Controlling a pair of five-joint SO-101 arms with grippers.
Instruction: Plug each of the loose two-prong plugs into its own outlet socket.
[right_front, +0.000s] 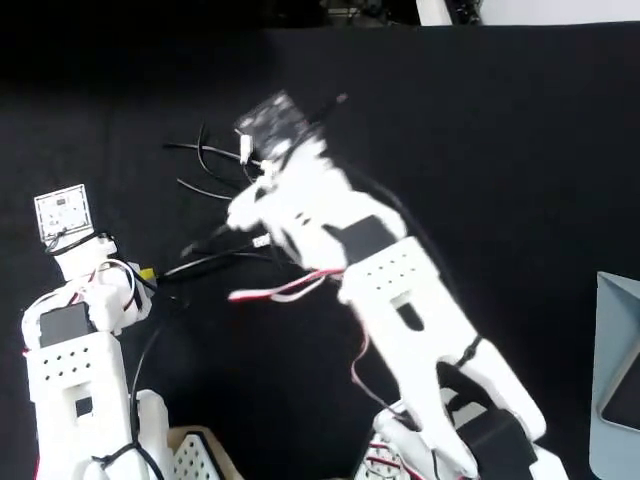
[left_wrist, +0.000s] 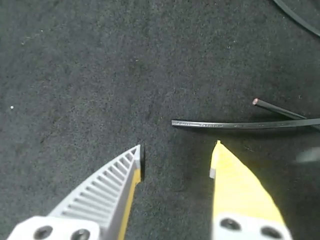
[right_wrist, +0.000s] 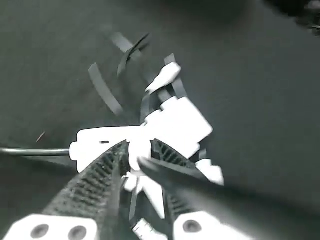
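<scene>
Black cloth (right_front: 520, 150) over the whole table, pale wall strip (right_front: 560, 10) beyond, blue-grey tray (right_front: 612, 380) at the edge.

Left arm (right_front: 75, 360) folded up at the near-left edge of the counter (right_front: 500, 150). Left claw (left_wrist: 177, 155) low over counter, fingers partly open. Right arm (right_front: 400, 300) stretched toward counter middle, right claw (right_wrist: 139, 145) pointing down, blurred.

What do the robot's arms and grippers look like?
The left arm and right arm are white plastic with rows of small holes, black motors and red, white and black cables. The left gripper has one pale ribbed finger edged in yellow and one yellow finger. The right gripper is dark and ribbed.
</scene>
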